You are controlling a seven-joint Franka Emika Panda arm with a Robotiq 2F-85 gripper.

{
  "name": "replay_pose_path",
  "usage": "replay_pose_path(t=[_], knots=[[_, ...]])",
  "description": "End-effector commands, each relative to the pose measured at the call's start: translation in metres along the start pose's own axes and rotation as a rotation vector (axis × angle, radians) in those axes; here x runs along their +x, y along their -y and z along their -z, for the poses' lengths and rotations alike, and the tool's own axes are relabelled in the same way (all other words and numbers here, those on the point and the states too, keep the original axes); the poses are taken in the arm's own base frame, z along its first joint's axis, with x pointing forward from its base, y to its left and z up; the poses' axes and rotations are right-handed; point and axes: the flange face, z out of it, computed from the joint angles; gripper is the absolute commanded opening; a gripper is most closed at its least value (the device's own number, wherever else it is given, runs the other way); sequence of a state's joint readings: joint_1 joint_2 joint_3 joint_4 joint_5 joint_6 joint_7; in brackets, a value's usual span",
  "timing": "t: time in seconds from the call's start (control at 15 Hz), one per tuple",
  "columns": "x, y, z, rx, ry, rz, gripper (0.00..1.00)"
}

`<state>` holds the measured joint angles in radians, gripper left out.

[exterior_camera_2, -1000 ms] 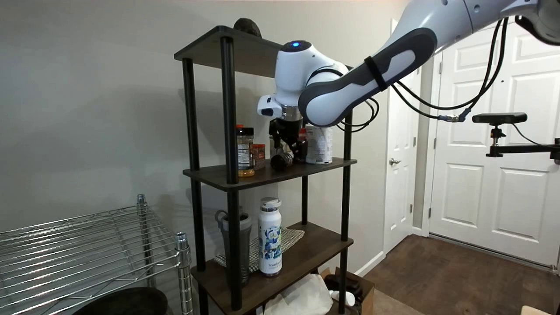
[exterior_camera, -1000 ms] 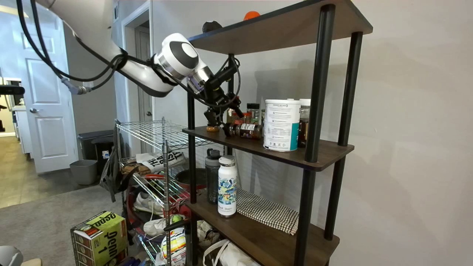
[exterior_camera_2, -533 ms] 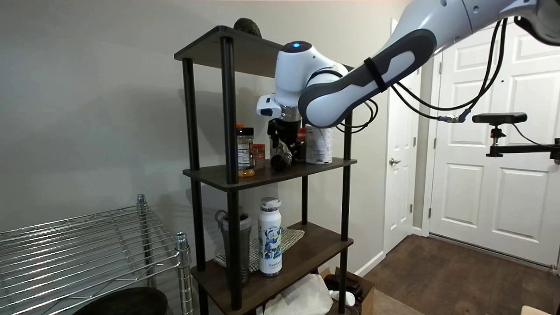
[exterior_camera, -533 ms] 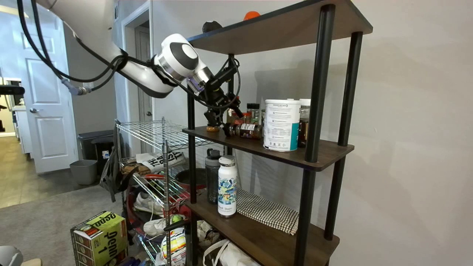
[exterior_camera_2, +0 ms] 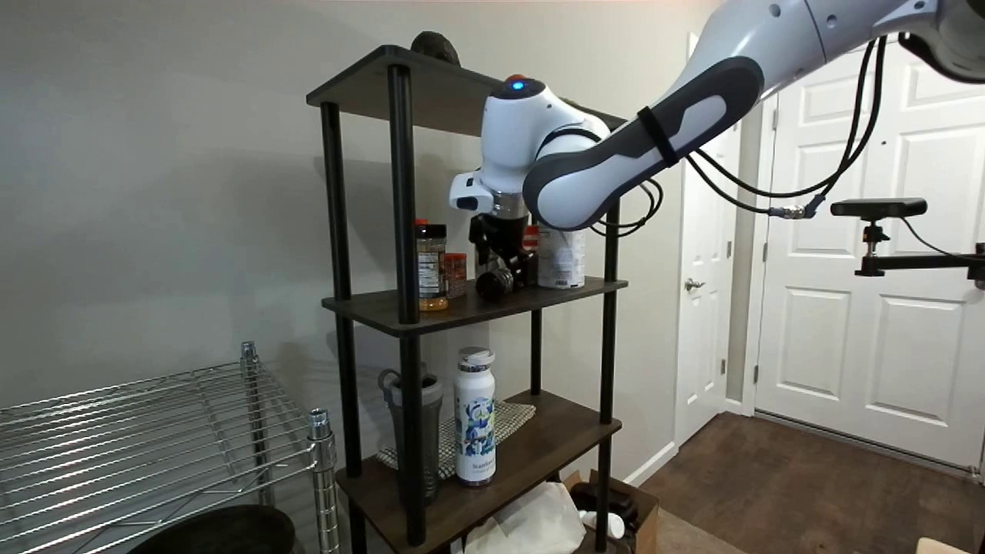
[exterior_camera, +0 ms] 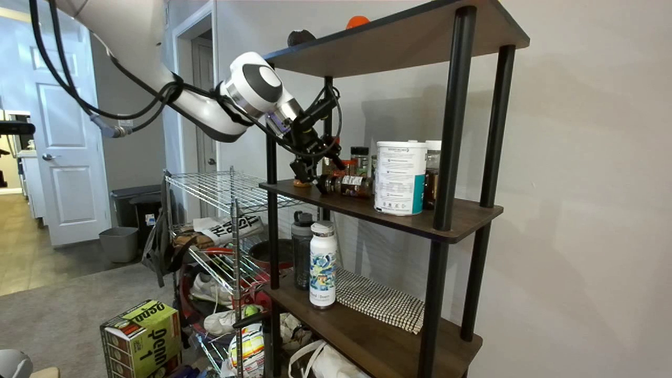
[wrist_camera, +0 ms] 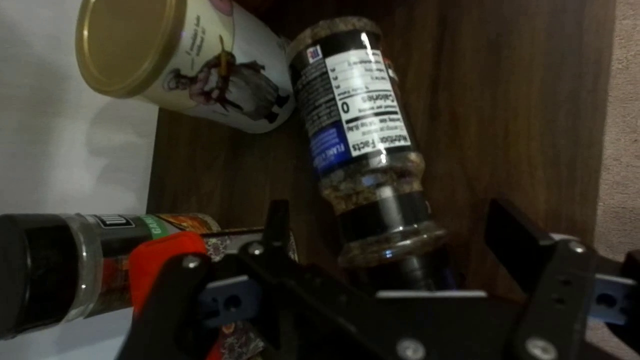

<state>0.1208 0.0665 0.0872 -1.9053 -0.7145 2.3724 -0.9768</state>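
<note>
Spice jar (wrist_camera: pixel 370 100) lies on its side on the shelf (wrist_camera: pixel 515 100), its base just beside the white can (wrist_camera: pixel 230 75). I have the claw (wrist_camera: pixel 387 225) spread wide with nothing in it, its 2 fingers (wrist_camera: pixel 277 225) showing either side of the jar's neck. I judge the step as positioning, grip not made; the next move calls for centring the neck before any closing.

A clear, black-capped spice jar (wrist_camera: pixel 367 135) lies on its side on the dark-brown shelf (wrist_camera: pixel 510 115).
</note>
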Motion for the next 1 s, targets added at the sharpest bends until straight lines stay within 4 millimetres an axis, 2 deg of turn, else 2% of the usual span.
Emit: replay_pose_path(t=[0.0, 0.93], knots=[[0.0030, 0.0033, -0.0012, 0.001, 0.015, 0.029, 1.00], [0.0068, 0.0018, -0.0111, 0.016, 0.028, 0.037, 1.00]])
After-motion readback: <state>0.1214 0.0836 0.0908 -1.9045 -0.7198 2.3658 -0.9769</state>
